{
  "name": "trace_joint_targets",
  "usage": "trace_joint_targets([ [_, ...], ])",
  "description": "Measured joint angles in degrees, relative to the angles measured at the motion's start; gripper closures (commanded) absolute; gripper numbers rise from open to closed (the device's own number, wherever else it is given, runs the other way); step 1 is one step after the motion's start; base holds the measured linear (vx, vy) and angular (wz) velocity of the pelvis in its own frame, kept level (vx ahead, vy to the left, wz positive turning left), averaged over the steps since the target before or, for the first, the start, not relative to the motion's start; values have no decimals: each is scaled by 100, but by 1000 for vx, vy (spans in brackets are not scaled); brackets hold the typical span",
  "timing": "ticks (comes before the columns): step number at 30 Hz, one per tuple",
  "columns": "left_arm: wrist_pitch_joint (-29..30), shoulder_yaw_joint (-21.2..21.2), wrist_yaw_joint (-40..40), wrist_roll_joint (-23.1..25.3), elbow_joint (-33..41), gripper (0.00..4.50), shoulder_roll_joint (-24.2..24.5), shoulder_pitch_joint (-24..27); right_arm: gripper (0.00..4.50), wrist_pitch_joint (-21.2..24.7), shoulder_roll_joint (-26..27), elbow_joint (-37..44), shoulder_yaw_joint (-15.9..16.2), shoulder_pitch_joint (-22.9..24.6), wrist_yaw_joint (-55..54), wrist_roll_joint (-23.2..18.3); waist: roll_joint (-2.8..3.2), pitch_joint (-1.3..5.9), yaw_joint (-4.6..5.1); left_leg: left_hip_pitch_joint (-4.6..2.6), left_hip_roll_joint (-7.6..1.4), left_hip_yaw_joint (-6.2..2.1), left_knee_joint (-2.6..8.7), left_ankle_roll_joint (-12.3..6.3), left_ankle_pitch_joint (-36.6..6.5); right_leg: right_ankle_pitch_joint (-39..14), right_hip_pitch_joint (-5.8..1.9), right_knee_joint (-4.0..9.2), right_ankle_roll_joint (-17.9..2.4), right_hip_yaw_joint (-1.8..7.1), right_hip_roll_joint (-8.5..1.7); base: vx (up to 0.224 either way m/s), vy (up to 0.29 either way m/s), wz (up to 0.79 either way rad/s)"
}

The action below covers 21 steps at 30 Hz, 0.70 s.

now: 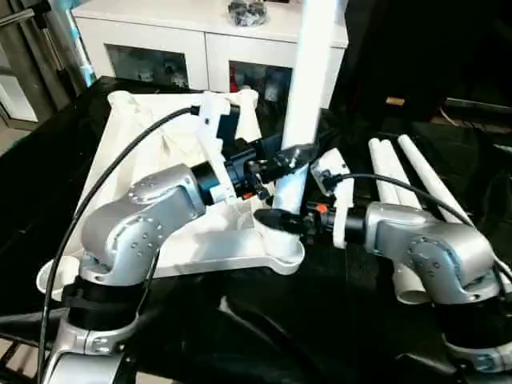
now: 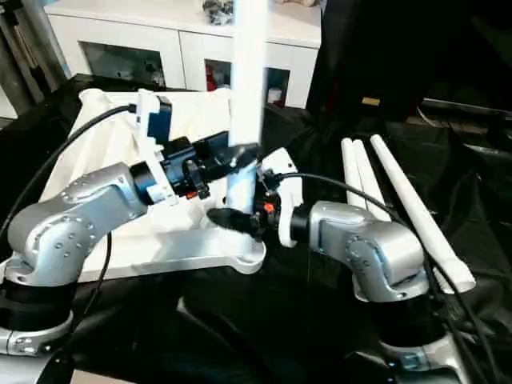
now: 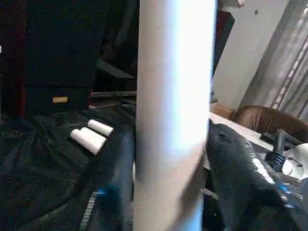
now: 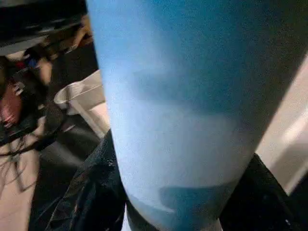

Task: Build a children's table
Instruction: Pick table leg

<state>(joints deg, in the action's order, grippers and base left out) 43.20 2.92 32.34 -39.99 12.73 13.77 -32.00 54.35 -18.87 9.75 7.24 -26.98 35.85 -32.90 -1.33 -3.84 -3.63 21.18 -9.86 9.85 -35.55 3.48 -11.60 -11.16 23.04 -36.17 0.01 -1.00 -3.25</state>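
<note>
1. Head views: the tabletop is lying underside up on the black-draped counter, with a white cabinet standing behind. One leg is standing upright in the near corner socket; three spare legs are lying to the right.
2. Left wrist view: the left tool is pinching the leg.
3. Right wrist view: the right tool is straddling the leg's base; whether it is gripping, I cannot tell.

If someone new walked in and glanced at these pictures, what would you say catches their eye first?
An upright white leg stands in the near corner socket of the upside-down tabletop, with the left gripper and the right gripper both around it, the right one lower, at its base. Three spare legs lie side by side on the black cloth to the right.
</note>
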Motion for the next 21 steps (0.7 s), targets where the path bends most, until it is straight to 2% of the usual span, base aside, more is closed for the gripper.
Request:
trace_joint_targets([
  [2, -217, -2, 3, 82, 0, 152, -3, 7, 257, -109, 48, -72, -52, 11, -147, 37, 0, 0, 0, 0, 0, 0, 0, 0, 0, 0, 0, 0, 0, 0, 0, 0, 0, 0],
  [8, -1073, -71, -45, 509, -10, 150, -68, 171, 257, -362, 275, -207, -258, 70, -528, 210, 3, 1, 18, 0, -1, 0, 1, 1, 0, 0, 0, 1, 0, 0, 0, 0, 0, 0],
  [10, -1203, 17, 182, 690, -43, 150, 269, 335, 257, -524, 273, -234, -274, 83, -656, 347, 4, 2, 34, -2, -2, 0, 1, 1, 0, 0, 1, 0, 1, 0, 3, 0, 0, 0],
  [12, -1296, 232, 537, 959, -159, 150, 719, 525, 257, -683, 211, -351, -315, 151, -741, 503, 5, 3, 24, -4, -2, 0, 1, 2, 1, 0, 0, -1, 1, 0, 3, 0, 0, 0],
  [15, -1604, 937, 1238, 1504, -338, 150, 1408, 854, 257, -897, 188, -440, -314, 281, -802, 683, 10, 1, 8, -2, -2, 0, 1, 3, 1, -1, 1, 0, 2, 1, 2, 0, 0, 0],
  [18, -1922, 1576, 1735, 1973, -655, 150, 1629, 980, 257, -1032, 199, -434, -315, 274, -800, 766, 11, 1, -4, -2, -1, 0, 1, 3, 1, 1, 0, 0, 3, 1, 1, 0, 0, 0],
  [21, -2273, 1877, 2015, 2339, -1022, 150, 1676, 947, 257, -1120, 203, -433, -314, 292, -794, 778, 23, 4, 11, -6, -1, 0, 1, 8, 4, 5, 0, -2, 3, 1, 1, 0, 0, 0],
])
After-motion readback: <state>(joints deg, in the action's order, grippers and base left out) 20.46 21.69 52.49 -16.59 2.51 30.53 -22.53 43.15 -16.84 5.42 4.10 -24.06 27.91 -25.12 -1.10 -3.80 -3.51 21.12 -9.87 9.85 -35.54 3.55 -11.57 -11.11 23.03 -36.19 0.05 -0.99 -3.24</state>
